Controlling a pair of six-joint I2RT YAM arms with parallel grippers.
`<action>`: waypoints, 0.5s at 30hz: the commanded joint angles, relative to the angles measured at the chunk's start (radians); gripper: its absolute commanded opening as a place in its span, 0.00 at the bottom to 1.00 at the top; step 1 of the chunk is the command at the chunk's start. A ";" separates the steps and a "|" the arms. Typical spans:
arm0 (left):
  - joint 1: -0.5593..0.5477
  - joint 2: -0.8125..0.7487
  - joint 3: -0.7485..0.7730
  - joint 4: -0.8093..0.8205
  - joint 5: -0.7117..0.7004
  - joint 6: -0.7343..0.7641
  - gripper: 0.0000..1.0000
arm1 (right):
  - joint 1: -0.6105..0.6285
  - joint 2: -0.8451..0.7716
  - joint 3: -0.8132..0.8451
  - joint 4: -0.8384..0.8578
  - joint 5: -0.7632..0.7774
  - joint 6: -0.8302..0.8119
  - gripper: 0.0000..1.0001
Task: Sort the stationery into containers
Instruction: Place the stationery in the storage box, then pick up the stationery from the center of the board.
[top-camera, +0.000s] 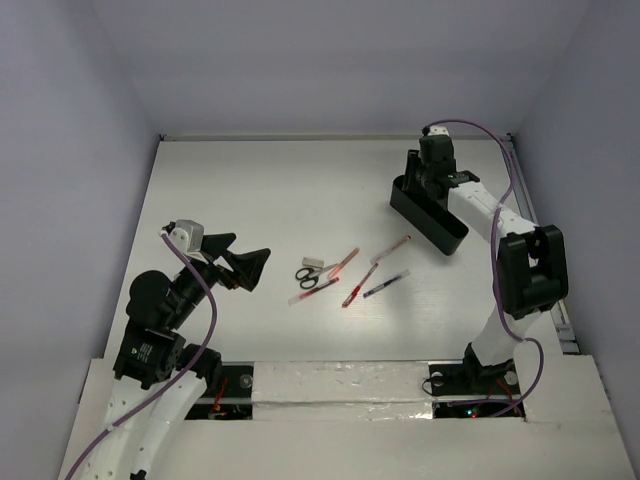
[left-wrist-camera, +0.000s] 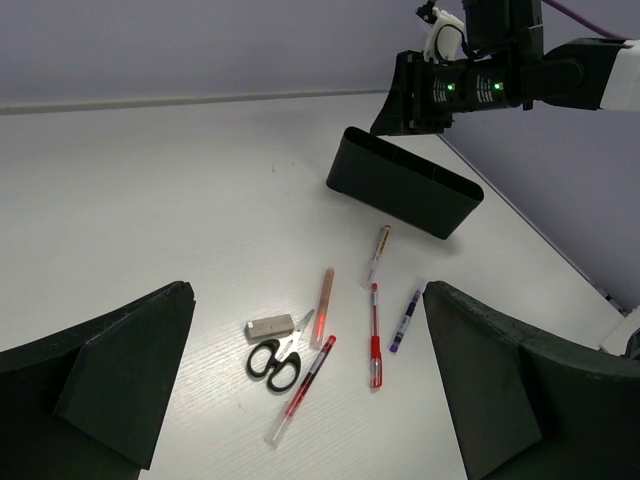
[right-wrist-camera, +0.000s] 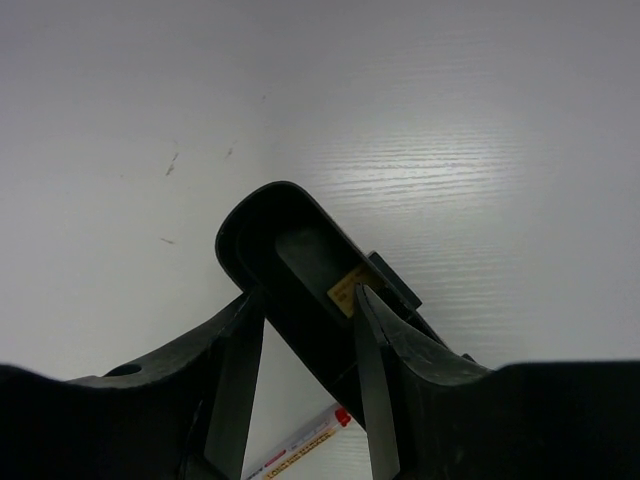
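The left gripper (top-camera: 243, 262) hovers over the near left of the table (top-camera: 230, 190), its fingers spread wide and holding nothing. Just beyond it, mid-table, lie the black-handled scissors (top-camera: 309, 277) with the small eraser (top-camera: 312, 261) just beside them. Red pens (top-camera: 358, 285) are scattered around, and a blue-purple pen (top-camera: 385, 285) lies at the right of the cluster. Farther off on the right sits the long black tray (top-camera: 440, 225). The right gripper (right-wrist-camera: 308, 295) is at its far end, fingers either side of a wall; whether they actually pinch it I cannot tell.
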 joint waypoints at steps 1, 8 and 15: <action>0.006 -0.010 0.004 0.056 0.014 0.009 0.99 | 0.002 -0.069 0.008 0.039 -0.085 0.001 0.47; 0.006 -0.006 0.004 0.057 0.014 0.011 0.99 | 0.170 -0.082 -0.002 0.050 -0.446 -0.180 0.46; 0.006 -0.006 0.007 0.053 0.005 0.011 0.99 | 0.422 0.032 0.025 -0.057 -0.529 -0.354 0.49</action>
